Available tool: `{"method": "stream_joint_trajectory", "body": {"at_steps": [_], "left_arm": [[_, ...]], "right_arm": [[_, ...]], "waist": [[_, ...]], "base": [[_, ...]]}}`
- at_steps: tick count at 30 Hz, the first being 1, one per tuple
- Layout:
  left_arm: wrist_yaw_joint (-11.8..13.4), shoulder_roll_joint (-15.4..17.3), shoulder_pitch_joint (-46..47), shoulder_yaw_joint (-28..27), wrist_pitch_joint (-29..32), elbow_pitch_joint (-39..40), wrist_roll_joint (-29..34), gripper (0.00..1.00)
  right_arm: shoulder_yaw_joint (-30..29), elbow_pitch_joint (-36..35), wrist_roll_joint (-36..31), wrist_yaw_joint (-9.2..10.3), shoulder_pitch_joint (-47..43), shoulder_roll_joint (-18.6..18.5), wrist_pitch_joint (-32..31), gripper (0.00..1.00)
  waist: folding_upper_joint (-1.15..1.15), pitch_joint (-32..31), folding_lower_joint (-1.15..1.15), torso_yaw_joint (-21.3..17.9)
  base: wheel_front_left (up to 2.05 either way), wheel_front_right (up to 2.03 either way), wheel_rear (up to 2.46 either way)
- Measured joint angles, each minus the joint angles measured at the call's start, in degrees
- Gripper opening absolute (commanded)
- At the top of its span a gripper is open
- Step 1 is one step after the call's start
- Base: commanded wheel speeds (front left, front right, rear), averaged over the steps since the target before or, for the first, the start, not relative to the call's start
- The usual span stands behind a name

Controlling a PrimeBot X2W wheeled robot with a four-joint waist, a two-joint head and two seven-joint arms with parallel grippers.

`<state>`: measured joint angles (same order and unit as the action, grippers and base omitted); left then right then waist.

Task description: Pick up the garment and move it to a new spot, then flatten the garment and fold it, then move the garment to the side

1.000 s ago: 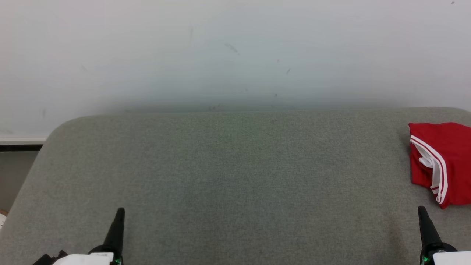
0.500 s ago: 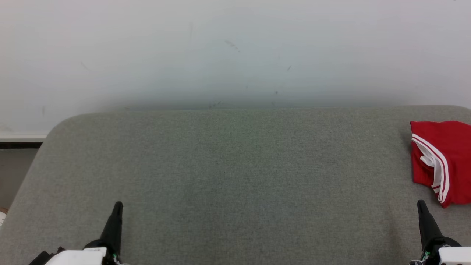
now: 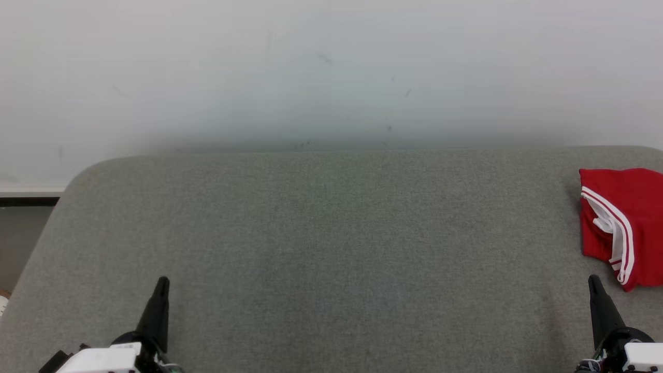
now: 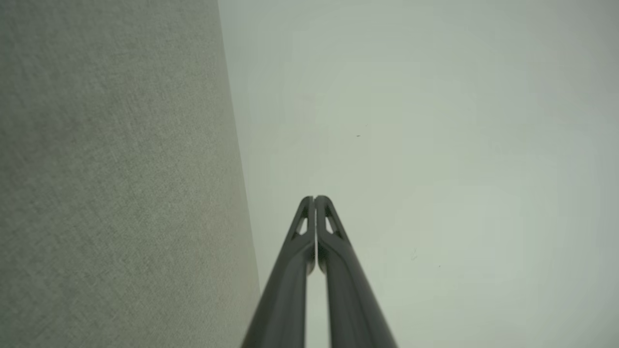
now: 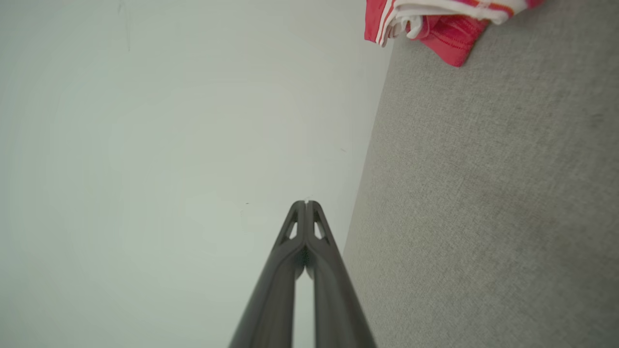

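A folded red garment (image 3: 629, 223) with white stripes lies at the far right of the grey felt table (image 3: 321, 248), cut off by the head view's right edge. It appears again as the garment (image 5: 435, 24) at the top of the right wrist view. My right gripper (image 3: 594, 282) stands just below and left of it, apart from it, fingers shut with nothing between them (image 5: 305, 203). My left gripper (image 3: 162, 284) rests at the lower left, also shut and empty (image 4: 315, 198).
A pale wall (image 3: 331, 72) rises directly behind the table's far edge. The table's rounded left corner (image 3: 77, 178) gives way to a dark gap and floor at the left.
Both grippers have risen slightly in the head view, and the whole picture has shifted a little, so the camera has moved. The garment lies as before.
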<state>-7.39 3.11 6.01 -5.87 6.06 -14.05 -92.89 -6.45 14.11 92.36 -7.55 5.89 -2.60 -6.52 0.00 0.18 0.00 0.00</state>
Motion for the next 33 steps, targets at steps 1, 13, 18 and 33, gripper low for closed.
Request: {"method": "stream_joint_trajectory", "body": {"at_steps": [1,13,18,33], "left_arm": [[0.0,0.0,0.0,0.0,0.0,0.0,0.0,0.0],[0.0,0.0,0.0,-0.1,0.1,0.0,0.0,0.0],[0.0,0.0,0.0,-0.2,0.2,0.0,0.0,0.0],[0.0,-0.1,0.0,-0.3,0.2,0.0,0.0,0.0]], "right_arm": [[0.0,0.0,0.0,0.0,0.0,0.0,0.0,0.0],[0.0,0.0,0.0,0.0,0.0,0.0,0.0,0.0],[0.0,0.0,0.0,0.0,0.0,0.0,0.0,0.0],[0.0,0.0,0.0,0.0,0.0,0.0,0.0,0.0]], "waist": [[0.0,0.0,0.0,0.0],[0.0,0.0,0.0,0.0],[0.0,0.0,0.0,0.0],[0.0,0.0,0.0,0.0]], "base": [[0.0,0.0,0.0],[0.0,0.0,0.0],[0.0,0.0,0.0],[0.0,0.0,0.0]]}}
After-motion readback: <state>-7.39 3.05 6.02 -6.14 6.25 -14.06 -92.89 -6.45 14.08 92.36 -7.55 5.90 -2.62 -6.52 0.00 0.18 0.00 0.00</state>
